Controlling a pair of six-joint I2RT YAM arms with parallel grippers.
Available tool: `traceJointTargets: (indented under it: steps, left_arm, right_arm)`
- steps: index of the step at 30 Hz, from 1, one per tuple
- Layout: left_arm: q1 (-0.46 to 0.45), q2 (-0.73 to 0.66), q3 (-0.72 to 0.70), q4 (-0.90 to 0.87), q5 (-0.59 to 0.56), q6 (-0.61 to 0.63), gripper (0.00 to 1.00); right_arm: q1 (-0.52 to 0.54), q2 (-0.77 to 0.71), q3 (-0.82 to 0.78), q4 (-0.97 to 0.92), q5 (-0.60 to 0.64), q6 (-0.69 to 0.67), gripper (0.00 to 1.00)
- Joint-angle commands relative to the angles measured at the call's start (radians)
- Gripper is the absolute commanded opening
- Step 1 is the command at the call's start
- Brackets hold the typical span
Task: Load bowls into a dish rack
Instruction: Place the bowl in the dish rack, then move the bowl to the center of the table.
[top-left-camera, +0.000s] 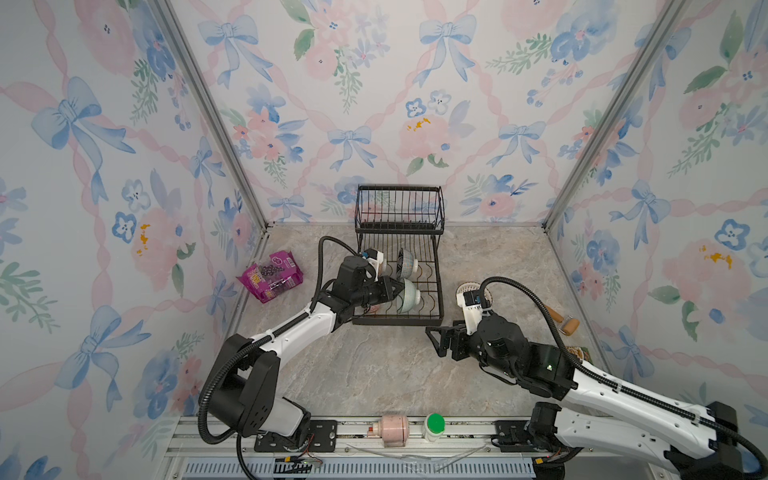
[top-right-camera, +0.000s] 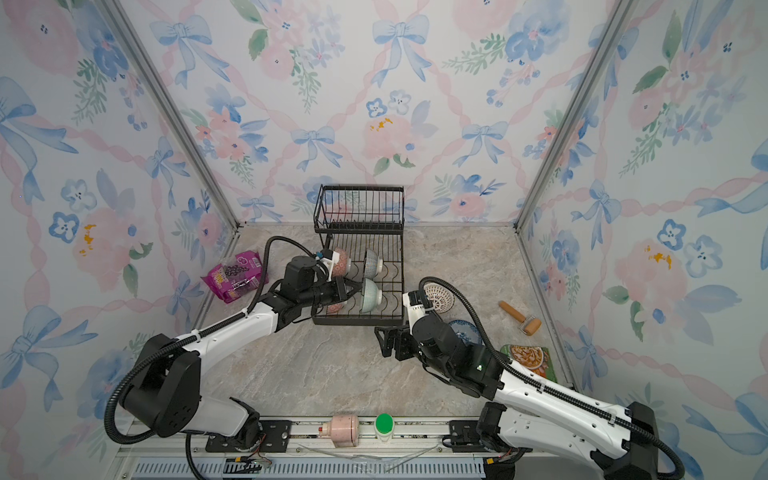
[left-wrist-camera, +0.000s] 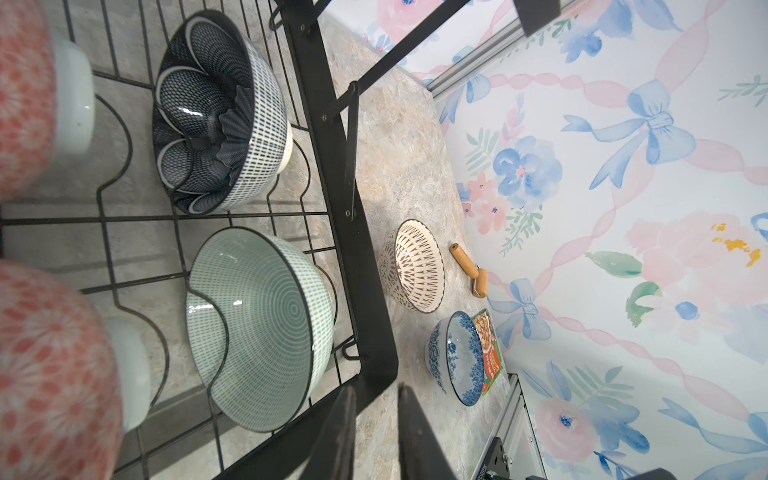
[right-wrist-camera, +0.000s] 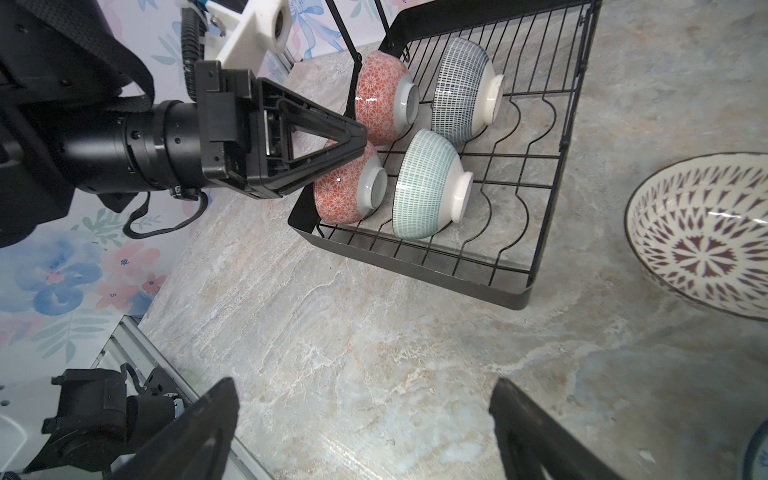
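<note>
The black dish rack (top-left-camera: 397, 321) stands at the back of the table. Its lower slotted tier holds several bowls on edge: two pink-red ones (right-wrist-camera: 380, 99) (right-wrist-camera: 345, 195), a dark blue petal bowl (left-wrist-camera: 208, 116) and a pale mint bowl (left-wrist-camera: 257, 328). My left gripper (left-wrist-camera: 376, 390) hovers at the rack's left front, beside the mint bowl (top-left-camera: 409, 295). Its jaws are a narrow gap apart and hold nothing. A white-and-black lattice bowl (top-right-camera: 436, 297) and a blue floral bowl (top-right-camera: 463, 330) sit on the table right of the rack. My right gripper (right-wrist-camera: 365, 386) hangs wide open over bare table.
A purple snack bag (top-left-camera: 270, 274) lies left of the rack. At the right wall lie a wooden roller (top-right-camera: 519, 318) and a food packet (top-right-camera: 528, 357). A pink jar (top-left-camera: 392, 428) and a green-capped bottle (top-left-camera: 434, 426) rest on the front rail.
</note>
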Motion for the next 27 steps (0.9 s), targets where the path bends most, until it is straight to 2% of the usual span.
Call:
traceJointTargets:
  steps: [1, 8, 18, 22, 27]
  left_arm:
    - [0.010, -0.075, -0.031, -0.050, -0.024, 0.045, 0.23]
    - [0.015, -0.227, -0.068, -0.165, -0.044, 0.105, 0.26]
    - [0.018, -0.424, -0.200, -0.180, -0.028, 0.100, 0.35]
    - [0.020, -0.427, -0.202, -0.174, 0.010, 0.125, 0.38]
    - [0.018, -0.393, -0.189, -0.136, 0.017, 0.135, 0.39]
  right_arm:
    - [0.016, -0.009, -0.012, -0.063, 0.015, 0.028, 0.96]
    - [0.026, -0.014, 0.022, -0.159, 0.009, 0.035, 0.96]
    - [0.007, -0.023, 0.058, -0.306, 0.042, 0.067, 0.96]
    - [-0.061, -0.032, 0.059, -0.321, 0.005, 0.048, 0.96]
    - [-0.205, -0.065, 0.013, -0.306, -0.071, -0.003, 0.96]
